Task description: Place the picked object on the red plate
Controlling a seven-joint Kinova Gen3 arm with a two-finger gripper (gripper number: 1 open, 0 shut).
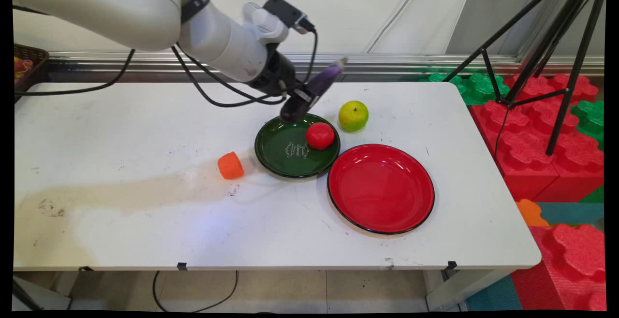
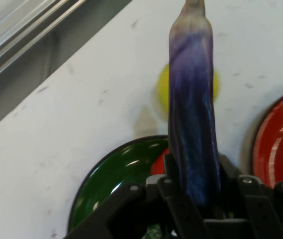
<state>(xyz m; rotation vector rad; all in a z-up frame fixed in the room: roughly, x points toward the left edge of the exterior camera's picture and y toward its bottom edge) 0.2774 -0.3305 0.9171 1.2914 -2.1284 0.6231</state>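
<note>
Eggplant in claw over green plate, its white lettering seemingly illegible.

White arm, black looping cables

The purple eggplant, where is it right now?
The eggplant is held in the tool, above the green plate's far rim, near the red tomato.
</note>
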